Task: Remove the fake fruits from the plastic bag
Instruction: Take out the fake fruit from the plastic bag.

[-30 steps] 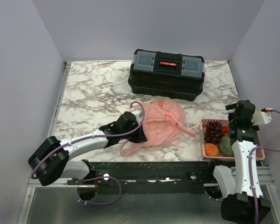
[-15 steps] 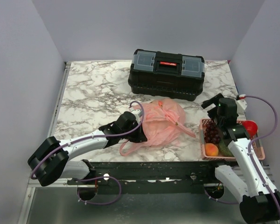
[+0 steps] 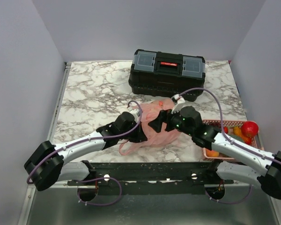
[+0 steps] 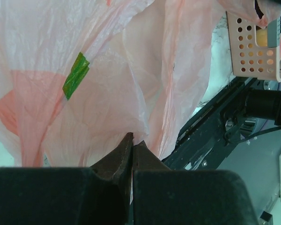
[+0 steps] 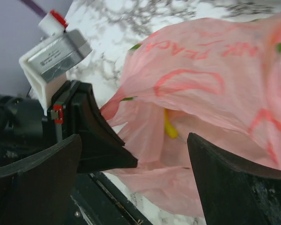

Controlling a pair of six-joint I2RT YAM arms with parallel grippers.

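I see the bag (image 3: 151,114) lying crumpled on the table (image 3: 93,89), just in front of the toolbox (image 3: 167,75) on the side nearer the arm bases. The left gripper (image 3: 140,135) sits in front of the toolbox's left end. In the left wrist view its jaws are pressed together at the tips (image 4: 132,140), pinching a fold of the bag (image 4: 107,93). A green patch (image 4: 76,75) marks the film above that fold. The right gripper (image 3: 158,124) reaches in from the right to a spot in front of the toolbox's middle and faces the left gripper across the bag. In the right wrist view its jaws (image 5: 133,138) stand wide apart with nothing between them, just short of the bag (image 5: 201,93). In that view a yellow fruit (image 5: 169,127) shows inside the bag's folds; I cannot tell its full shape. The basket (image 3: 225,123) rests at the table's front right corner, partly under the right arm. It holds a red fruit (image 3: 249,128) and an orange fruit (image 3: 213,153).
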